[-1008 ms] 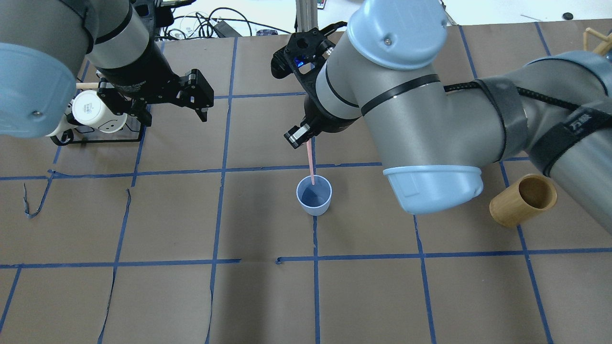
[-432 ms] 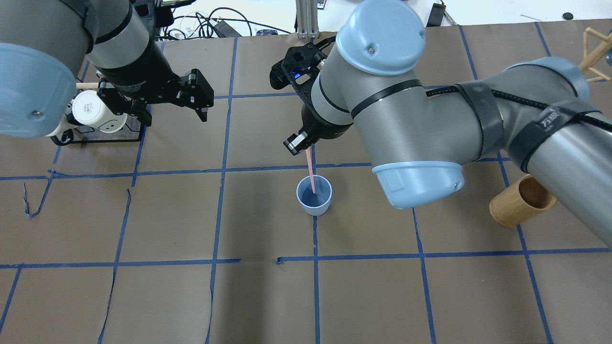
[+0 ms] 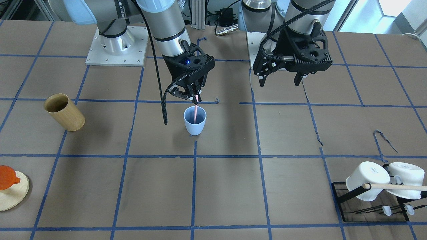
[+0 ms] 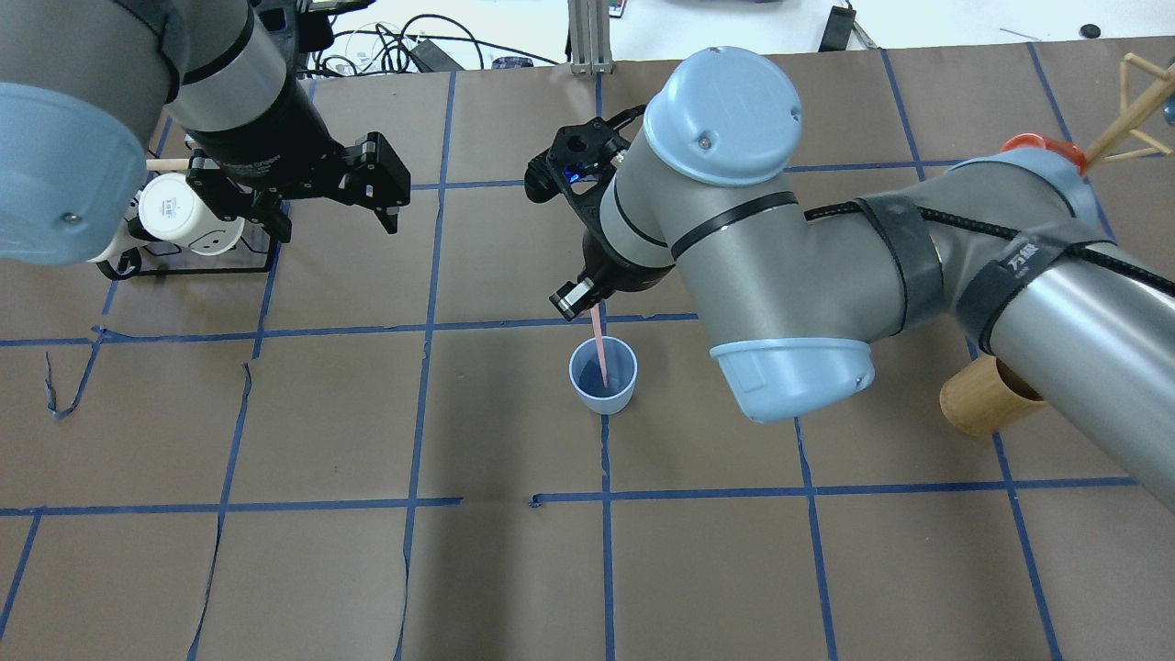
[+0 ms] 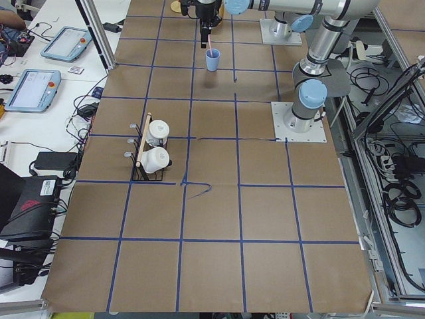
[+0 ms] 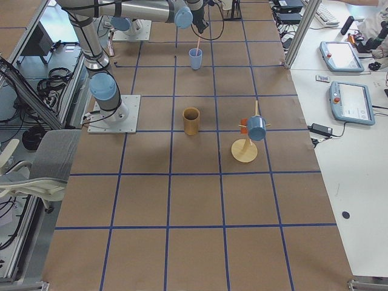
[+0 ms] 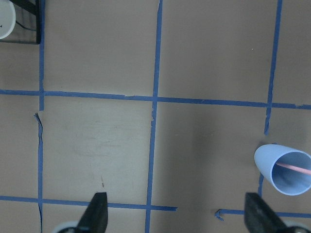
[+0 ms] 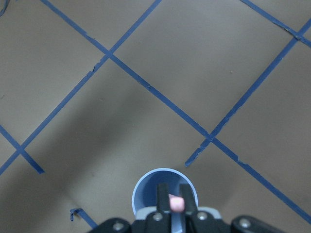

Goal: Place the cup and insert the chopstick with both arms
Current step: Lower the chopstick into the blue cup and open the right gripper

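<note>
1. At the far left of the overhead view you see two white ceramic mugs (image 4: 172, 209) upside down on a black wire rack (image 4: 195, 269). A pale wooden dowel (image 4: 166, 165) runs along the top of the rack.
2. Just right of the rack, the left claw (image 4: 335, 225) hangs above the brown paper tabletop with its blue tape grid (image 4: 321, 569). Its fingers (image 7: 97, 213) are spread wide, and the left wrist view shows only bare paper between them, so it is released and holds nothing.
3. Near the middle, the small light-blue plastic cup (image 4: 602, 402) stands upright on the tabletop, at the end of a strip of tape.
4. The right claw (image 4: 587, 308) is directly over that cup, clenched on the upper end of the thin pink chopstick (image 4: 600, 353). The chopstick points down and its lower end is inside the cup, below the rim. You cannot tell whether the tip touches the bottom.
5. Further right, a tan bamboo tumbler (image 4: 975, 404) stands on the tabletop, partly hidden by the right arm.
6. At the far right edge, an orange cup (image 4: 1033, 144) shows beside a light wooden peg stand (image 4: 1124, 115), well apart from the blue cup.
</note>
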Motion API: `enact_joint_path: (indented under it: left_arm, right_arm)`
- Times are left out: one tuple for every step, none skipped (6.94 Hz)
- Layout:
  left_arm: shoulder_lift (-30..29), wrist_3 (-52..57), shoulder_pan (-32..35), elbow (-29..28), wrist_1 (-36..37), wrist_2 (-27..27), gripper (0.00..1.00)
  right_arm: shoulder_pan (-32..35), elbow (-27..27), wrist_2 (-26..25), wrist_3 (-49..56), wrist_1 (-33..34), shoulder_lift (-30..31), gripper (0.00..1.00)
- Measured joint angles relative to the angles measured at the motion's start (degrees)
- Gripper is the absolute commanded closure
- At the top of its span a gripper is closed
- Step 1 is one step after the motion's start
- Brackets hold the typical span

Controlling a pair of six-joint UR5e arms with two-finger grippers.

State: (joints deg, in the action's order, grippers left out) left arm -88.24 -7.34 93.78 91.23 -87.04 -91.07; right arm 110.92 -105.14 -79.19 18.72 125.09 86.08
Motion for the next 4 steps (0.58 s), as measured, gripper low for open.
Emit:
enact_joint_path:
  left_arm:
    - [0.0, 0.0, 0.0, 0.0, 0.0, 0.0, 0.0]
    - [0.0, 0.0, 0.0, 0.0, 0.0, 0.0, 0.0]
    - [0.0, 0.0, 0.0, 0.0, -0.1, 0.0, 0.0]
    - [0.0, 0.0, 0.0, 0.0, -0.1, 0.0, 0.0]
  right_arm:
    - [0.1, -0.2, 0.0, -0.1, 0.2, -0.1, 0.94]
    - [0.3, -0.4, 0.0, -0.2, 0.2, -0.2, 0.84]
    - [0.6, -0.4, -0.1, -0.2, 0.2, -0.4, 0.75]
    - [0.8, -0.4, -0.1, -0.4, 0.2, -0.6, 0.53]
